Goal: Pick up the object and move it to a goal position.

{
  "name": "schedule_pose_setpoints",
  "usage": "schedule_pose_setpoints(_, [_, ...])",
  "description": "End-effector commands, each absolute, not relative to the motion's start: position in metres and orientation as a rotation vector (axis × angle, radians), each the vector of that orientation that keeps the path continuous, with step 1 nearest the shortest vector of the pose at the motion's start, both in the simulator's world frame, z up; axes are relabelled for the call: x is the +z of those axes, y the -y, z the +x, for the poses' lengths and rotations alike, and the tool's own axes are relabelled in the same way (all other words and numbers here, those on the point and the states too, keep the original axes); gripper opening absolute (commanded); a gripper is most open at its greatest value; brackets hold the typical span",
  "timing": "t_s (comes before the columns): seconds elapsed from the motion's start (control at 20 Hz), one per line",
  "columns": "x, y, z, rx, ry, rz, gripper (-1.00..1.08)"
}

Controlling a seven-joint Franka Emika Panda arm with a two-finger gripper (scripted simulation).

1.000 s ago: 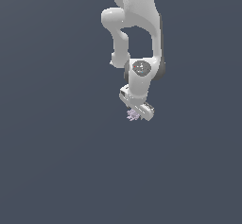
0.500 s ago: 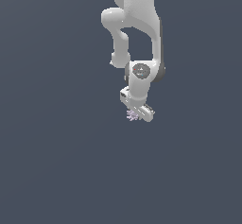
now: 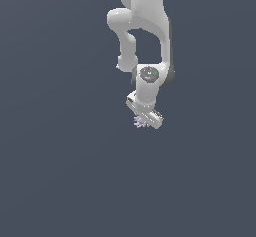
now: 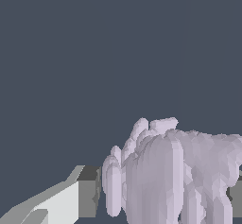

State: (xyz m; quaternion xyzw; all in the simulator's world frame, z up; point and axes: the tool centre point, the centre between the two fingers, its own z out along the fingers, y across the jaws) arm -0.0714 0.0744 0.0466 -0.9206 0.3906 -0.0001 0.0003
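Likely risk: slip. The object (image 4: 170, 176), a knobbly lavender lump of rounded prongs, gives the pads little flat surface, so a quick swing toward the goal could twist it loose. Gripper (image 3: 145, 118) appears clenched on it: one finger (image 4: 80, 194) sits against its side, another shows at the opposite edge. Lump between jaws, bulging past the tips.

The object (image 4: 172, 176), a pale lavender lump of rounded, finger-like lobes, fills much of the wrist view and is cut off by the frame edge. It sits between the claw's (image 4: 165, 194) two fingers: one white and grey fingertip (image 4: 78, 192) shows just beside its outermost lobe, and a sliver of the other shows at the opposite edge. Behind lies plain dark blue-grey ground.
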Motion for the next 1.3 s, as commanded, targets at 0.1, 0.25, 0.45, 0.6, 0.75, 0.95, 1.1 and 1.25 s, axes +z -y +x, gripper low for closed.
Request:
schedule_pose_setpoints(0.1, [0.059, -0.072, -0.069, -0.001, -1.227, -2.891, -1.00])
schedule_pose_setpoints(0.25, [0.074, -0.070, -0.067, -0.001, -1.227, -2.891, -1.00])
schedule_pose_setpoints(0.45, [0.101, -0.065, -0.063, -0.001, -1.228, -2.891, -1.00])
schedule_pose_setpoints(0.6, [0.127, -0.060, -0.059, -0.001, -1.229, -2.891, -1.00])
schedule_pose_setpoints(0.75, [0.157, -0.054, -0.054, -0.001, -1.229, -2.891, -1.00])
schedule_pose_setpoints(0.95, [0.199, -0.047, -0.047, -0.001, -1.230, -2.891, -1.00])
schedule_pose_setpoints(1.1, [0.230, -0.041, -0.042, -0.001, -1.230, -2.891, -1.00])
schedule_pose_setpoints(1.25, [0.261, -0.036, -0.036, -0.001, -1.231, -2.891, -1.00])
